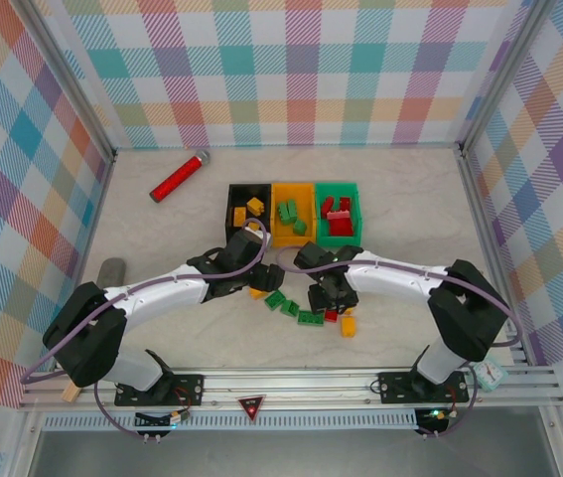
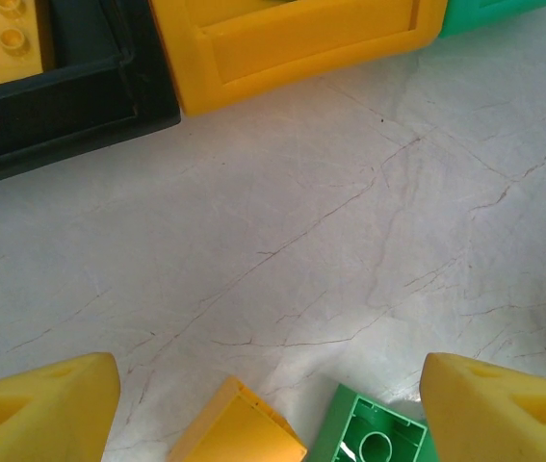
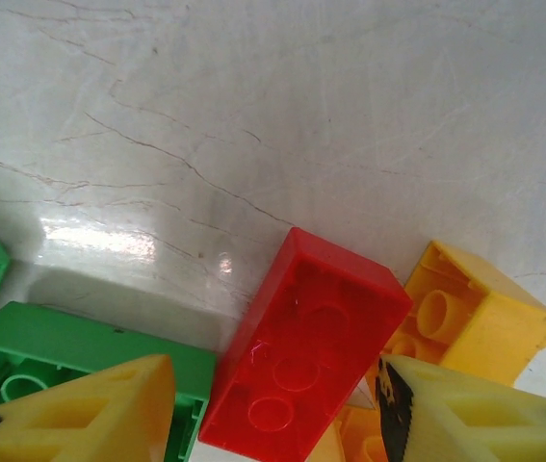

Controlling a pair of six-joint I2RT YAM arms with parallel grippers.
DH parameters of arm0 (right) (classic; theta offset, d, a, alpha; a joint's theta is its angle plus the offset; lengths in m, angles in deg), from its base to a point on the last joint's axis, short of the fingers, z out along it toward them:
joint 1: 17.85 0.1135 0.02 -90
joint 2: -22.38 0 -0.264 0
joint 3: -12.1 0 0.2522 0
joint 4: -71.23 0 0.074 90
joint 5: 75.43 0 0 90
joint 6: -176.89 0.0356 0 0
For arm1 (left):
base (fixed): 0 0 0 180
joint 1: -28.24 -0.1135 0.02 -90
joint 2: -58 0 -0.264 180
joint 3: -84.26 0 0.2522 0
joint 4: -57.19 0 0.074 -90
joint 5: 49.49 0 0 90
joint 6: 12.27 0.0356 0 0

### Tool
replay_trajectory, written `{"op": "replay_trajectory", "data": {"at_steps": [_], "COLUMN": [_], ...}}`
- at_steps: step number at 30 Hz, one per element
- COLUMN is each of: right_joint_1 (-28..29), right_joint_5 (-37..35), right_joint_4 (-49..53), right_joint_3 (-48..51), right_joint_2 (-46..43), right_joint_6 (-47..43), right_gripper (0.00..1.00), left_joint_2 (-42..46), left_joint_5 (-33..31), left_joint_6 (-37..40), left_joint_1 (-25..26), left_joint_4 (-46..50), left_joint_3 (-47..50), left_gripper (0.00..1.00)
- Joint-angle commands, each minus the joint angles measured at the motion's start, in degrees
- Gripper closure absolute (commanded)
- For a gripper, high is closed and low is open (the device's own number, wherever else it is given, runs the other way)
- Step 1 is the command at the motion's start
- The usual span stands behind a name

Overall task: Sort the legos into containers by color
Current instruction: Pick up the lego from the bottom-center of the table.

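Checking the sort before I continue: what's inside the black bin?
Three yellow-orange bricks lie in the black bin; no other color shows. A cable crosses its near corner, hiding a little of the floor there.

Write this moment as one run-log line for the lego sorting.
left gripper: open, by yellow brick and green brick | right gripper: open, straddling red brick | phase: pre-grasp

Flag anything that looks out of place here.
Bin colours and contents mismatch: the yellow bin holds green bricks, the green bin holds red bricks. A red cylinder, no brick at all, lies left of the bins.
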Motion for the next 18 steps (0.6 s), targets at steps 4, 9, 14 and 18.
{"op": "replay_trajectory", "data": {"at_steps": [4, 9, 14, 18], "right_joint_1": [-0.03, -0.01, -0.03, 0.01], "right_joint_5": [-0.54, -2.43, -3.97, -2.27], "right_joint_4": [1.62, 2.93, 3.72, 1.59], "right_joint_3": [-1.94, -4.06, -5.26, -4.73], "right_joint_2": [3.62, 7.09, 8.84, 8.68], "right_joint_6": [2.57, 2.51, 2.3, 2.05], "right_gripper": [0.41, 0.41, 0.41, 0.42], "left_joint_2": [-0.48, -0.21, -0.08, -0.07], "left_joint_5": [0.85, 1.07, 1.45, 1.73], "left_joint_6": [0.09, 0.06, 0.03, -0.12], "left_joint_1": [-0.61, -0.61, -0.6, -0.58], "left_joint_4": [-0.9, -0.99, -1.15, -1.34], "left_joint_3": [-0.09, -0.05, 0.04, 0.12], "left_gripper": [0.19, 0.18, 0.19, 0.18]}}
